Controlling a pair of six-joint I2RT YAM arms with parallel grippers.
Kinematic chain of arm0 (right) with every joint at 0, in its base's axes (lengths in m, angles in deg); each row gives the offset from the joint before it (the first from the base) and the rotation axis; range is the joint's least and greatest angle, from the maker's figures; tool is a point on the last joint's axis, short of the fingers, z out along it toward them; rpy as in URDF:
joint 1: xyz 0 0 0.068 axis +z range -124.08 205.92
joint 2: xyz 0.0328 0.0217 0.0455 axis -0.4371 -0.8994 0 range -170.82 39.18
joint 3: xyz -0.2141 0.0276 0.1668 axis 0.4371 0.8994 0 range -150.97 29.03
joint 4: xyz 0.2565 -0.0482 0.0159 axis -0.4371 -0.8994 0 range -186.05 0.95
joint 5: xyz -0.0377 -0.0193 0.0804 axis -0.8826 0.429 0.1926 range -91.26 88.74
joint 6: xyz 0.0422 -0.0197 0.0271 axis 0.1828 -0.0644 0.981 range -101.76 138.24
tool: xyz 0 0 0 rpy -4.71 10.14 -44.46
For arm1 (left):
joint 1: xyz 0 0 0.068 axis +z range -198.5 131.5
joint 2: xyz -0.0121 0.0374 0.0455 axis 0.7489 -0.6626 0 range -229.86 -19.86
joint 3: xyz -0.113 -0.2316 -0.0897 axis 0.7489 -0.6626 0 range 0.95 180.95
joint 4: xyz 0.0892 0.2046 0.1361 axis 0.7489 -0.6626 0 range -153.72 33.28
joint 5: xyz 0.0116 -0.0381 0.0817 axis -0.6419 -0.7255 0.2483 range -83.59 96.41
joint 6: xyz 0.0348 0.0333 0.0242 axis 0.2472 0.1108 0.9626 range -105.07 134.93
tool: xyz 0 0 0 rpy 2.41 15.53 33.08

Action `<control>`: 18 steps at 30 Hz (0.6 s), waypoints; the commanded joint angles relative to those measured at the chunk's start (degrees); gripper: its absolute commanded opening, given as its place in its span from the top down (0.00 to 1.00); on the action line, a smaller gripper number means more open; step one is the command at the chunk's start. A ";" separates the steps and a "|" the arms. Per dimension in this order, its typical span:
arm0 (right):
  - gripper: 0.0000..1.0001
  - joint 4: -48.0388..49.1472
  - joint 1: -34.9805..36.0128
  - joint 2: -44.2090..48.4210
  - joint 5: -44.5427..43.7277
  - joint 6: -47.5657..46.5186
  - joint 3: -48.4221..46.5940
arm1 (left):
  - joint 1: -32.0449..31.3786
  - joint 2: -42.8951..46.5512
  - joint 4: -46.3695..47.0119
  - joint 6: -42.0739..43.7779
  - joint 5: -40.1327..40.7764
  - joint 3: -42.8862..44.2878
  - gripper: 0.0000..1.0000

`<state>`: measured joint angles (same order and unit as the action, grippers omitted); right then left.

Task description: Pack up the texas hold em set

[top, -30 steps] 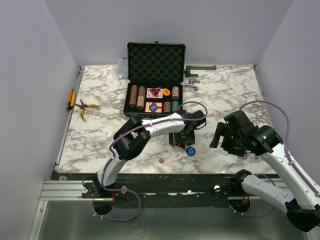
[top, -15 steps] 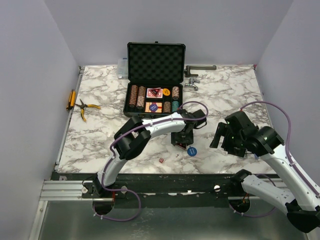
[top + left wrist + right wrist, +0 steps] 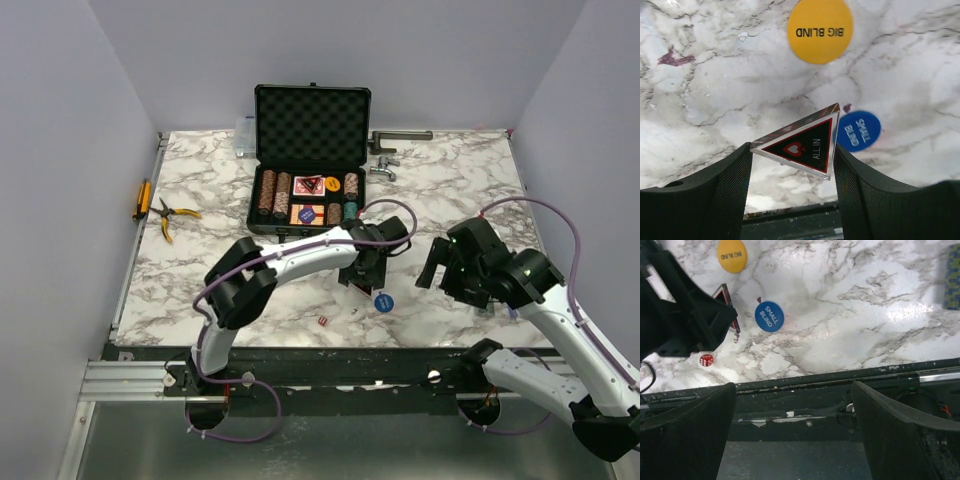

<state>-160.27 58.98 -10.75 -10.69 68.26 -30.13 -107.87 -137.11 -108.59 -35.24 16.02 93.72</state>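
Note:
The black foam-lined case point(image 3: 311, 125) stands open at the back, with brown and teal chip stacks point(image 3: 272, 192), cards and a yellow disc in its tray. My left gripper point(image 3: 362, 272) is shut on the red "ALL IN" triangle point(image 3: 805, 145) and holds it tilted above the marble, between its fingers point(image 3: 715, 185). Below it lie the yellow "BIG BLIND" disc point(image 3: 820, 30) and the blue "SMALL BLIND" disc point(image 3: 858, 131), which also shows in the top view point(image 3: 382, 301). A red die point(image 3: 322, 321) lies near the front edge. My right gripper point(image 3: 455, 275) is open and empty, to the right of the blue disc point(image 3: 769, 316).
Yellow-handled pliers point(image 3: 172, 215) and another yellow tool point(image 3: 142, 198) lie at the left edge. Metal tools point(image 3: 395, 150) lie right of the case, and a clear organiser box point(image 3: 245, 135) lies to its left. The black front rail point(image 3: 840, 375) runs under my right gripper.
My left gripper has risen slightly with the triangle in it, and its elbow has swung left. My right gripper has hardly moved.

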 commanded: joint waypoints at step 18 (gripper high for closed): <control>0.00 15.30 0.32 -10.19 -3.72 -4.17 -5.53 | 3.37 24.18 -1.23 11.11 5.77 -3.84 1.00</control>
<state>-148.34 58.98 -19.49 -13.03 65.22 -33.63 -107.04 -116.34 -107.50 -26.67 19.60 89.42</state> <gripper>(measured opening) 0.998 0.606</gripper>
